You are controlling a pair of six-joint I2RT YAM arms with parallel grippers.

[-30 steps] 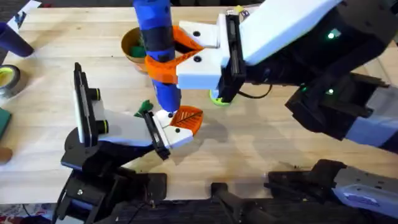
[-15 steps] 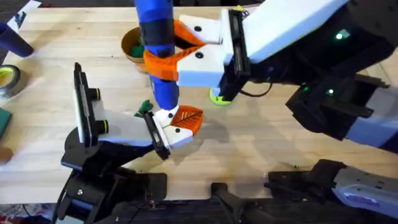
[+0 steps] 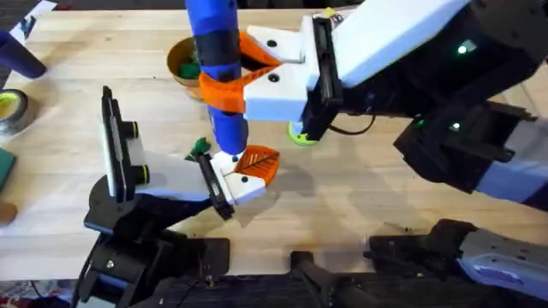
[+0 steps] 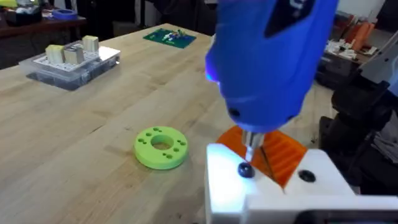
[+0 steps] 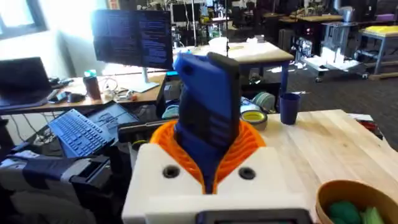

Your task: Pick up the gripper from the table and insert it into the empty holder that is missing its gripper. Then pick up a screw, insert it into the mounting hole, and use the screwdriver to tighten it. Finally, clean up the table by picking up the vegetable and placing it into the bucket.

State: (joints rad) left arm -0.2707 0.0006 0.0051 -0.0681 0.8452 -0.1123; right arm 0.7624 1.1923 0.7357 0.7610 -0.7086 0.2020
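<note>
Screwdriver upright between right arm's clamped jaws, tip on holder screw

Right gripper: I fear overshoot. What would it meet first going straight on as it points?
The right gripper clamps the screwdriver; beyond it, bare table, then probably the tape roll at the edge, depth unclear. The bucket sits off to one side.

The screwdriver runs off the overhead view's far edge and hides part of the bucket, while its tip is blurred.
</note>
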